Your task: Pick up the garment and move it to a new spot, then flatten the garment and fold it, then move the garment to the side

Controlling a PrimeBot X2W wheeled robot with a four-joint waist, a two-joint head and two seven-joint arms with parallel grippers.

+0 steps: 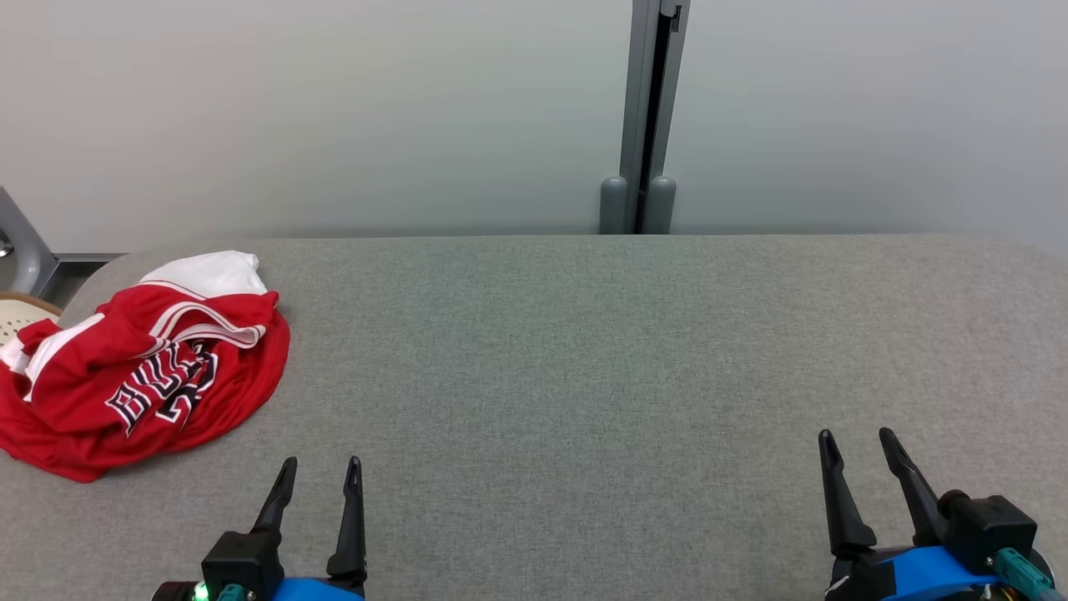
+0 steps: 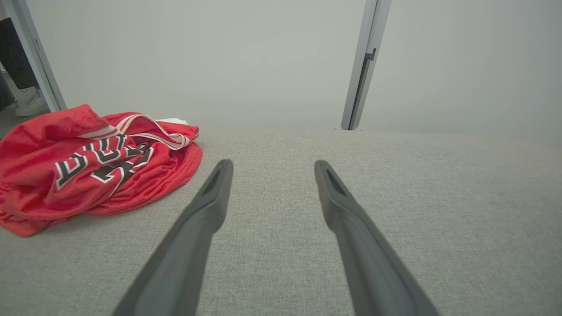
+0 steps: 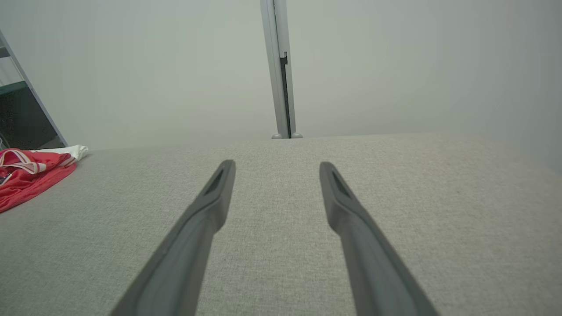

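Near edge: left hand (image 1: pixel 322 463) and right hand (image 1: pixel 856 434), fingers spread wide, both empty, bodies cut off by the frame. The red jersey (image 1: pixel 142 367) is crumpled at the left end of the grey surface (image 1: pixel 584 351), well apart from both hands. Its lettering is folded in and only partly readable, and its left edge is cropped. A grey post (image 1: pixel 647 117) stands behind.

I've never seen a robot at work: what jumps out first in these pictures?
A crumpled red and white basketball jersey lies bunched at the far left of the grey fabric-covered table. Nearer the camera, the left gripper and right gripper stand open and empty, dark fingers pointing forward.
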